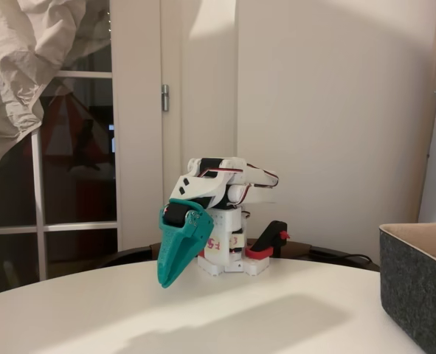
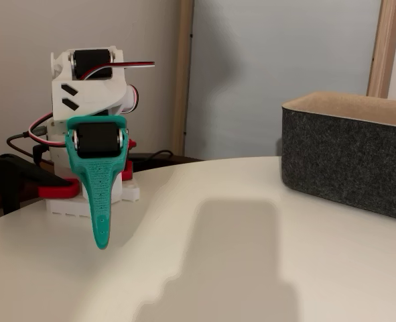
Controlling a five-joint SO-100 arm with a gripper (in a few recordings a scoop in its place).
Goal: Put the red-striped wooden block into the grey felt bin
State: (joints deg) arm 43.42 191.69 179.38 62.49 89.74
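The teal pincer (image 1: 166,282) hangs with its tip pointing down, just above the white table (image 1: 225,317); its two fingers lie pressed together with nothing between them, clenched and empty. In a fixed view the same pincer (image 2: 102,243) tapers to a closed point. Above it the white arm (image 1: 221,177) folds back over its base, which a red and black clamp (image 1: 268,243) fixes to the table edge. The grey felt bin (image 2: 348,161) stands on the table well apart, at the right of both fixed views.
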